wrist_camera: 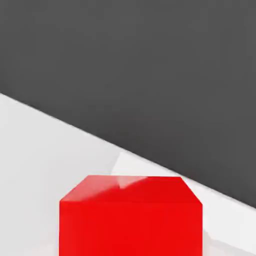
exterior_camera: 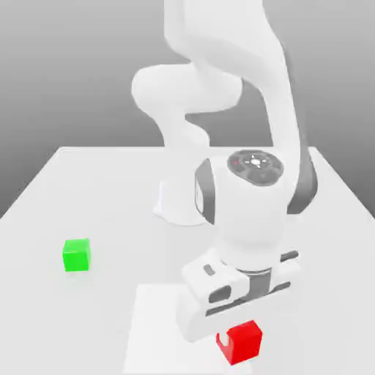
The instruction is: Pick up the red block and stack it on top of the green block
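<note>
Red block (exterior_camera: 242,342) clenched in gripper (exterior_camera: 236,333), green block (exterior_camera: 76,255) well apart on table (exterior_camera: 88,190).

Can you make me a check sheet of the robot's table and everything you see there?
Surface: white table, plain and smooth.
Job's things: red block near the front, under the robot hand; green block alone toward the exterior view's left, nothing stacked on it.
Clutter: nothing seen.
Grippers: gripper lowered at the red block, jaws shut.
Cables: nothing seen.
Surroundings: grey backdrop; white arm's base stands on the table behind.
</note>
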`<move>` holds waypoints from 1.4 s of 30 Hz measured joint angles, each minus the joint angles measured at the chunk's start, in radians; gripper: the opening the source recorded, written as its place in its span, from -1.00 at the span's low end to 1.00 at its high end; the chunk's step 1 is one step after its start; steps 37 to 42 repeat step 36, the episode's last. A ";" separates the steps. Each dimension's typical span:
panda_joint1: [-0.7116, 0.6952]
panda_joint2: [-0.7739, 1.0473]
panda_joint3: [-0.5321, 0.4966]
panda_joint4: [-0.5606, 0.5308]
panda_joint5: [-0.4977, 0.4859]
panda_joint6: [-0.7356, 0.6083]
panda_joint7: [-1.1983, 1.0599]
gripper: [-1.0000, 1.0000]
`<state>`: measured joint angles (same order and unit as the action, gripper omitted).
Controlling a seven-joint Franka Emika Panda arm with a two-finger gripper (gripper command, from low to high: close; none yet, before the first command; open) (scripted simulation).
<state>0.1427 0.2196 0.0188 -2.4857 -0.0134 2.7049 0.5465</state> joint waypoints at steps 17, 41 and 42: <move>-0.592 -0.456 -0.339 -0.408 -0.189 -0.040 0.658 -1.00; -0.659 -0.248 -0.363 -0.459 -0.008 0.213 0.610 1.00; -0.659 -0.248 -0.363 -0.459 -0.008 0.213 0.610 1.00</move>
